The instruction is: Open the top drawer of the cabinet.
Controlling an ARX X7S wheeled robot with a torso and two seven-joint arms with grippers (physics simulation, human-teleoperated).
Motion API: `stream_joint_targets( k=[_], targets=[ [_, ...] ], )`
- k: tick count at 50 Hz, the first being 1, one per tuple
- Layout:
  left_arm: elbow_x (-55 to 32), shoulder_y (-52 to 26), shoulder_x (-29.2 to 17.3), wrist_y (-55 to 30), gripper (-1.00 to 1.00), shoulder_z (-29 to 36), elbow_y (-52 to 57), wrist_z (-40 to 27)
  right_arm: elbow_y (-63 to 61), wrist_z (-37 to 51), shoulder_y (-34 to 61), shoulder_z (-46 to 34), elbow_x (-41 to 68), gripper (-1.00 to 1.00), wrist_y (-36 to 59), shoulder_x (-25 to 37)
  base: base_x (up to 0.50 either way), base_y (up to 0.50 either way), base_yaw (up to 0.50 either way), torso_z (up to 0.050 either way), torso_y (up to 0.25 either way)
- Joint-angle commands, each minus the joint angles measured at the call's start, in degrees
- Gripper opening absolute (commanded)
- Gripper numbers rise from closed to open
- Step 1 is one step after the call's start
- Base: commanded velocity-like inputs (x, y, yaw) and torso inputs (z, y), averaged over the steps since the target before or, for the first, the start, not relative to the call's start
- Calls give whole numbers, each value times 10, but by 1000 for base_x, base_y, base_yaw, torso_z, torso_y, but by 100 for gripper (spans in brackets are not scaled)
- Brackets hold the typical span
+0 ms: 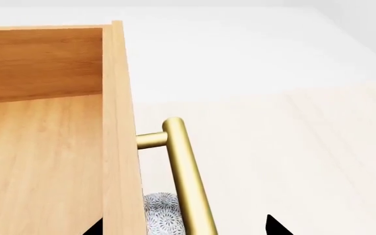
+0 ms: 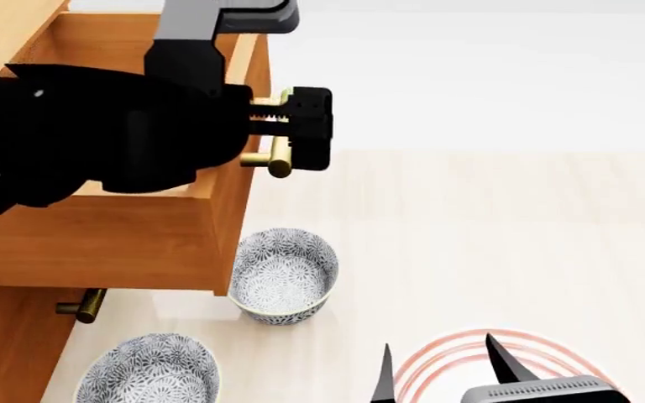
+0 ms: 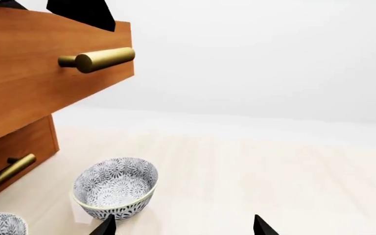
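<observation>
Top drawer point(image 2: 132, 227) is standing well out of the cabinet point(image 2: 3, 336), with the left gripper point(image 2: 300, 126) hanging at its brass handle point(image 1: 186, 176).

The left fingers are straddling the bar with gaps showing on both sides in the left wrist view, so they are looking released rather than clenched. The drawer is reading as stiff wood, likely sliding heavily on its runners; the smooth round bar may be slippery, so taking hold near its middle seems best. A patterned bowl point(image 2: 285, 274) is sitting on the table just below the drawer front, a second bowl point(image 2: 149, 369) nearer the cabinet foot. The right gripper point(image 2: 440, 369) is idling with fingers spread, grasping nothing, over a red-ringed plate point(image 2: 490, 348).
</observation>
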Motion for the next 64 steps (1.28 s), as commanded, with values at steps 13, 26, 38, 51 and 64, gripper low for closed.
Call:
stream_joint_targets(
  k=[13, 26, 38, 51, 64],
  targets=[
    [-181, 24, 33, -2, 100, 5, 151, -29, 8, -30, -8, 9, -7, 100, -16, -1, 0, 0, 0, 0, 0],
    [-160, -69, 33, -48, 100, 6, 105, -56, 8, -29, -11, 6, -11, 100, -20, 1, 0, 0, 0, 0, 0],
    [-197, -155, 33, -61, 100, 8, 85, -59, 0, -26, -5, 3, -11, 100, -12, 5, 0, 0, -1, 0, 2],
    [-193, -195, 33, -74, 100, 10, 70, -66, -36, -11, -12, 2, -12, 100, -1, 14, 0, 0, -1, 0, 2],
    [-121, -268, 33, -142, 100, 20, -34, -15, -55, -5, -23, -3, -16, 100, 0, 17, 0, 0, 0, 0, 0]
  ],
)
